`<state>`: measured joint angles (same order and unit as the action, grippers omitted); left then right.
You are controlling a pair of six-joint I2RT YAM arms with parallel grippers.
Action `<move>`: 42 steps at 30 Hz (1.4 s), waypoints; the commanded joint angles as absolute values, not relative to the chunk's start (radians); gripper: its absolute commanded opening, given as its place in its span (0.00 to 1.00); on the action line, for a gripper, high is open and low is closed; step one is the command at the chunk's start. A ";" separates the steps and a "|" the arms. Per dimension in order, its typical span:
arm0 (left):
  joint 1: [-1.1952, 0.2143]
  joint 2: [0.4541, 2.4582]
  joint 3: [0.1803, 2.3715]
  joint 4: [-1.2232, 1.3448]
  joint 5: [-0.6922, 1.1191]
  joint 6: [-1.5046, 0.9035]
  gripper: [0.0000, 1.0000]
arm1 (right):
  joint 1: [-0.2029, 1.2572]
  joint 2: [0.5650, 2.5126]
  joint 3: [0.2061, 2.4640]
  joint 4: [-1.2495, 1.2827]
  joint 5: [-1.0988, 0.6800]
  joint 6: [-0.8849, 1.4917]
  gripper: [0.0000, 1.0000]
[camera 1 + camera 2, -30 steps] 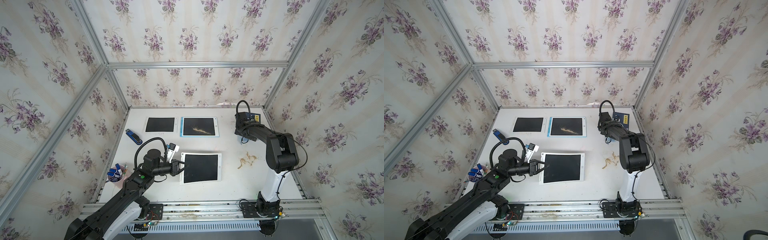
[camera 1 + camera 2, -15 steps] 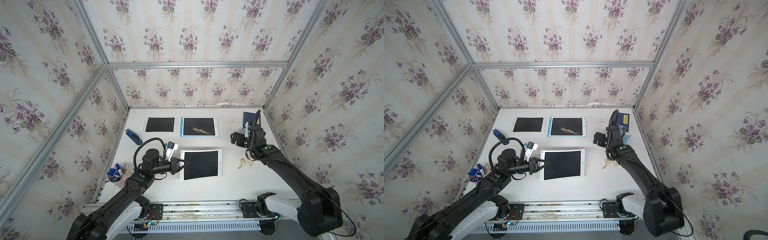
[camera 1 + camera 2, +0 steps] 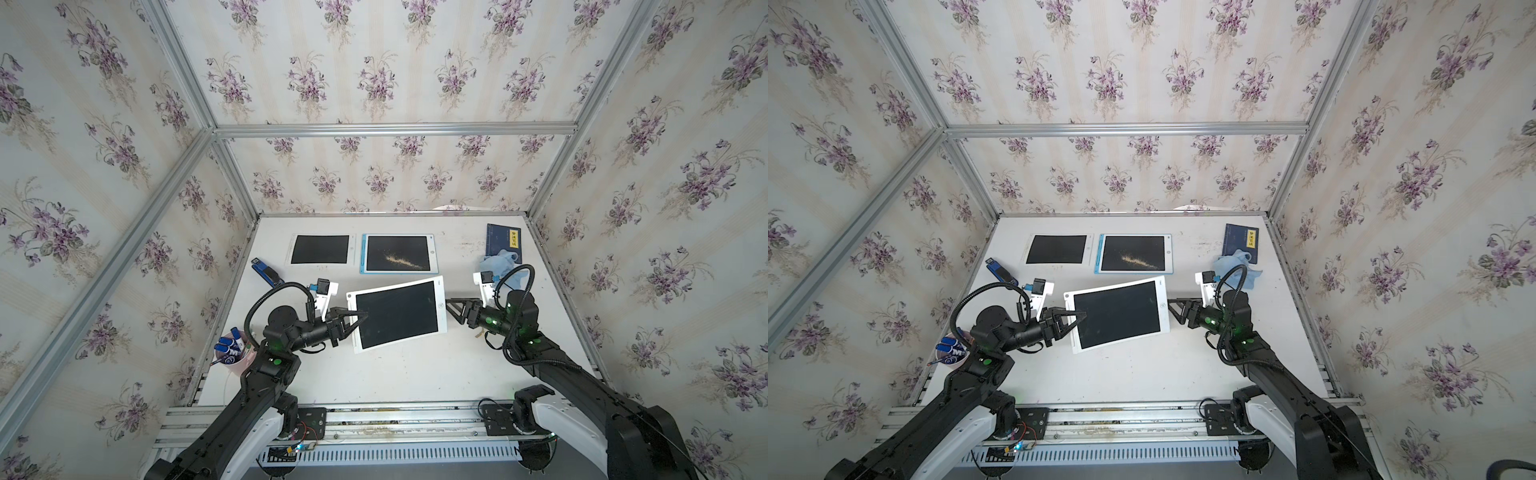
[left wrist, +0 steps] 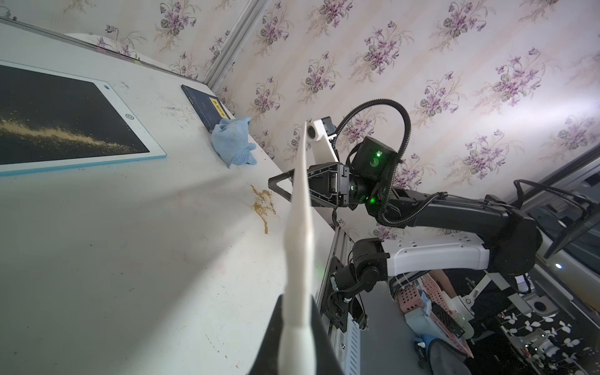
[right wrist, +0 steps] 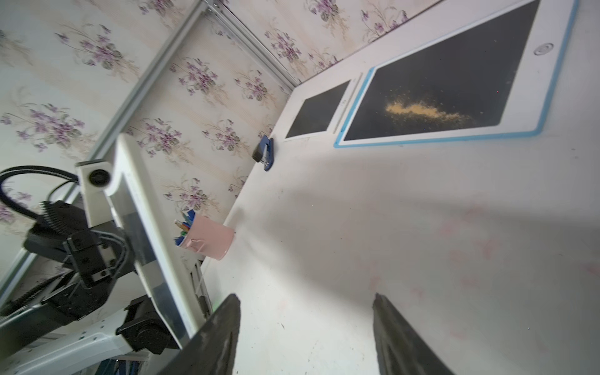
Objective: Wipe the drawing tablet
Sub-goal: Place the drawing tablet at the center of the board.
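The white-framed drawing tablet with a black screen [image 3: 398,316] is held tilted above the middle of the white worktop [image 3: 395,374]. The left end effector [image 3: 358,314] is clamped on its left edge. The right end effector [image 3: 453,309] sits just beside its right edge, fingers apart with nothing between them. Farther back lie a blue-edged tablet dusted with tan powder [image 3: 397,253] and a crumpled light-blue cloth [image 3: 500,262].

We find both top views high overhead, facing down on whole table [image 3: 395,374]. Left wrist view close, sighting edge-on along held tablet [image 4: 300,227] toward right arm [image 4: 454,211]. Right wrist view low over table, facing left arm [image 5: 81,253]. Both wrist views share dusted tablet [image 4: 65,107].
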<state>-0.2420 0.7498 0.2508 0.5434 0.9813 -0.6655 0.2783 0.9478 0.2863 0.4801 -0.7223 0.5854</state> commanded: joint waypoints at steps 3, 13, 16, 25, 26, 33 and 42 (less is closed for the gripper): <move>-0.221 0.763 0.252 0.664 0.995 -0.726 0.00 | 0.281 0.885 0.270 0.663 -0.832 0.647 0.64; -0.182 0.735 0.224 0.729 1.026 -0.782 0.00 | 0.162 0.769 0.222 0.648 -0.785 0.713 0.58; -0.182 0.733 0.222 0.753 1.039 -0.795 0.00 | 0.150 0.801 0.218 0.715 -0.861 0.749 0.57; -0.181 0.801 0.216 0.940 1.087 -0.893 0.00 | 0.170 0.980 0.179 1.135 -1.031 0.973 0.54; -0.180 0.808 0.216 0.949 1.089 -0.899 0.00 | 0.181 0.980 0.187 1.119 -1.025 0.960 0.54; -0.183 0.822 0.217 0.980 1.098 -0.921 0.00 | 0.243 1.015 0.247 1.048 -0.986 0.900 0.52; -0.183 0.805 0.216 0.950 1.105 -0.913 0.00 | 0.252 1.078 0.262 1.099 -0.980 0.920 0.47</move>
